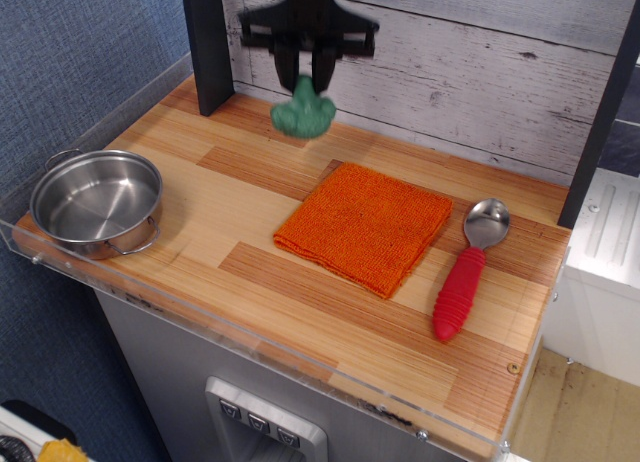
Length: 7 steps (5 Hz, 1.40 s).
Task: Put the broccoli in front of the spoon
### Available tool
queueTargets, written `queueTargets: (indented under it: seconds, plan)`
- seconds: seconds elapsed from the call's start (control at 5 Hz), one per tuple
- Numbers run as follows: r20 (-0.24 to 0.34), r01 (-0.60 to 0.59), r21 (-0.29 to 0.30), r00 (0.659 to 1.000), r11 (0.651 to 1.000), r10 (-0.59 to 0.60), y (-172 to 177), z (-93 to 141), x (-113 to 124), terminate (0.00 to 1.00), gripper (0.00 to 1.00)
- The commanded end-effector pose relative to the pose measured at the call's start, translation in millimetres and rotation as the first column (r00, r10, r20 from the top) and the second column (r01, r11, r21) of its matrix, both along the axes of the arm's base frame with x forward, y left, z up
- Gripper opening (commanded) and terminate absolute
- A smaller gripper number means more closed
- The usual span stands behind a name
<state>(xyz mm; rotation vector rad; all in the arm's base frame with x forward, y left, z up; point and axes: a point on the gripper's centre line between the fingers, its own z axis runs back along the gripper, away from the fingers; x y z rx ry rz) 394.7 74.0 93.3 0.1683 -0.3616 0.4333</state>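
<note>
A: Pot point(96, 201) contents?
B: I see none. Gripper point(305, 74) pinches the broccoli point(303, 115) by its stem, lifted above the counter point(250, 282), behind the cloth point(364, 224); spoon point(469, 267) lies right.

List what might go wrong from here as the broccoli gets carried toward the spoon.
1. The gripper pinches the broccoli only by its stem, with the head hanging below and blurred; it may slip out and land on the orange cloth.
2. The spoon lies loose near the counter's right edge; a low approach could knock it out of place.
3. Released from height, the rounded broccoli might roll away.
</note>
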Motion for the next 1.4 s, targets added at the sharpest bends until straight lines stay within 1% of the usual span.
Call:
queueTargets:
  seconds: [0.0, 0.2, 0.4, 0.6, 0.8, 1.0, 1.2]
  plan:
    - [0.053, -0.066, 0.02, 0.996, 0.998, 0.065, -37.5, 39.7, -53.6, 0.0, 0.0]
    - [0.049, -0.074, 0.005, 0.996, 0.997, 0.074, -71.4, 39.1, -88.3, 0.0, 0.0]
    - [0.074, -0.055, -0.019, 0.996, 0.998, 0.056, -93.1, 39.6, -105.6, 0.0, 0.0]
    - [0.053, -0.025, -0.015, 0.998, 1.0, 0.026, -112.8, 28.6, -120.9, 0.0, 0.0]
    - [0.042, 0.008, -0.021, 0.999, 1.0, -0.007, -126.7, 17.5, -129.7, 0.0, 0.0]
    - [0.06, -0.009, -0.016, 0.998, 1.0, 0.01, -132.1, 12.1, -139.4, 0.0, 0.0]
    - [0.072, -0.011, -0.02, 0.997, 1.0, 0.012, -135.7, -1.8, -146.9, 0.0, 0.0]
